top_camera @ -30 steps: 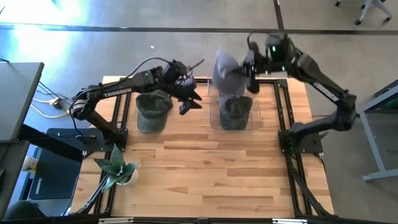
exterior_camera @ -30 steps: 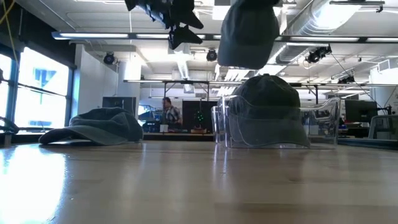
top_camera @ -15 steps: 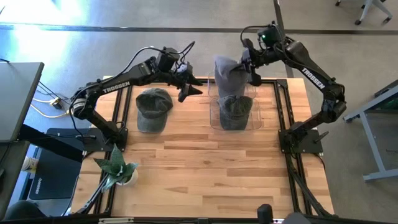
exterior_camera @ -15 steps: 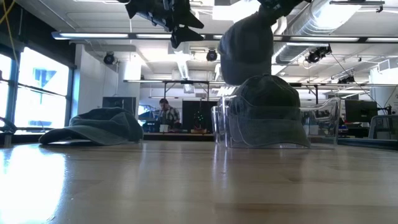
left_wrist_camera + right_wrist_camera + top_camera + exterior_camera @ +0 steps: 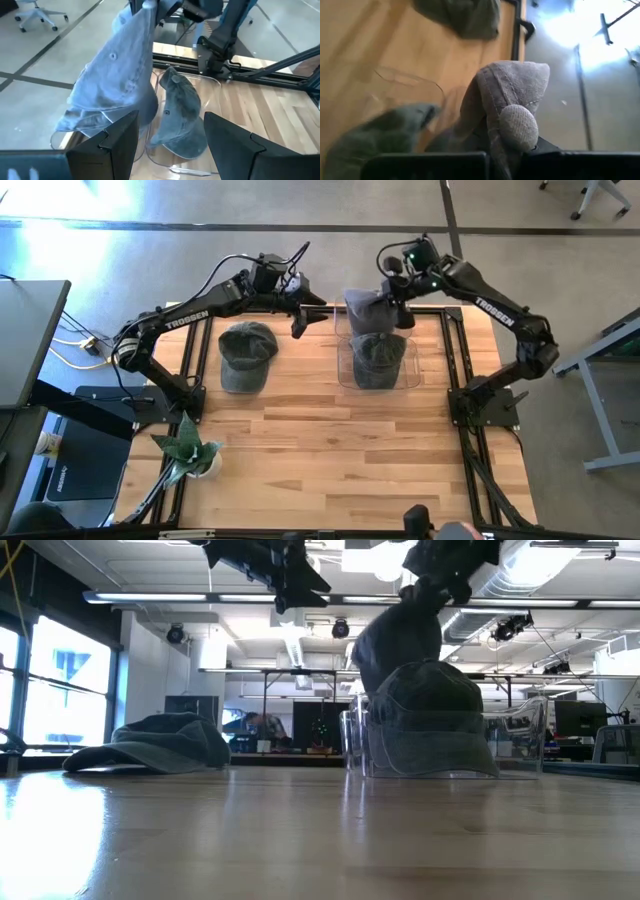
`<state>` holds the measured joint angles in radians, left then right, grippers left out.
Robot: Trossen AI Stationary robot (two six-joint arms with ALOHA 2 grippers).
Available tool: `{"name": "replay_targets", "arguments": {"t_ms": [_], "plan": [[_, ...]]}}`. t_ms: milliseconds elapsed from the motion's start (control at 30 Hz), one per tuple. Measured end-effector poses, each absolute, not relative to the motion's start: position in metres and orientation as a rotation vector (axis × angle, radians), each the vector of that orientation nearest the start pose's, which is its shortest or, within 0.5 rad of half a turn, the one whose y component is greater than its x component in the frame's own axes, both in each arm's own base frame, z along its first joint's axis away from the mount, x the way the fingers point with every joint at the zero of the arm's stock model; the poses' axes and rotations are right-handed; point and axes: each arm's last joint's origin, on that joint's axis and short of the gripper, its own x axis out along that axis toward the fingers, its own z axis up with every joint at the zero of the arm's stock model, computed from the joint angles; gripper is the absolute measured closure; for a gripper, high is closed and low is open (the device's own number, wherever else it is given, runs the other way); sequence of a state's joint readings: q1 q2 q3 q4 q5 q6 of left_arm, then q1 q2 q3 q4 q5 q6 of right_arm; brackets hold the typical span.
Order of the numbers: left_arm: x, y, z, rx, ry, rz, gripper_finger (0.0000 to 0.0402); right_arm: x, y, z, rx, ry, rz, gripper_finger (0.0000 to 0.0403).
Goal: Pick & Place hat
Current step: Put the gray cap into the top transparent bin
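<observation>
One dark hat [image 5: 378, 358] is already binned, a grey hat [image 5: 362, 308] is clenched by the right gripper [image 5: 398, 302] above the clear bin [image 5: 410, 375], a third hat [image 5: 245, 352] is left, and the left gripper [image 5: 298, 315] is held spread.

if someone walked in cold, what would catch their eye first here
A grey hat dangling from the shut right gripper over the clear bin at the table's far side, where a darker hat already sits. Next, the left gripper, open and empty, hovers beside it, with a third hat flat on the table's left.
</observation>
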<state>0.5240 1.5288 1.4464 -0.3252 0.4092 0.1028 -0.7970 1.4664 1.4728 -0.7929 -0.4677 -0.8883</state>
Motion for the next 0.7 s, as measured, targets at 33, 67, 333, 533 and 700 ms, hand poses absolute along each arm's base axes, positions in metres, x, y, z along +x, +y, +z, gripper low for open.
{"name": "replay_targets", "arguments": {"t_ms": [33, 67, 333, 533, 700], "plan": [[0.304, 0.163, 0.369, -0.080, 0.370, 0.099, 0.0184, 0.221, -0.208, 0.358, -0.403, 0.720, -0.022, 0.0394], [0.304, 0.162, 0.369, -0.079, 0.369, 0.099, 0.0184, 0.220, -0.208, 0.355, -0.414, 0.723, -0.031, 0.0394], [0.305, 0.163, 0.371, -0.071, 0.354, 0.104, 0.0184, 0.216, -0.205, 0.327, -0.458, 0.704, -0.080, 0.0392], [0.305, 0.163, 0.371, -0.070, 0.355, 0.106, 0.0184, 0.209, -0.198, 0.301, -0.432, 0.728, -0.066, 0.0398], [0.306, 0.164, 0.372, -0.065, 0.339, 0.108, 0.0184, 0.209, -0.197, 0.286, -0.427, 0.717, -0.058, 0.0389]]}}
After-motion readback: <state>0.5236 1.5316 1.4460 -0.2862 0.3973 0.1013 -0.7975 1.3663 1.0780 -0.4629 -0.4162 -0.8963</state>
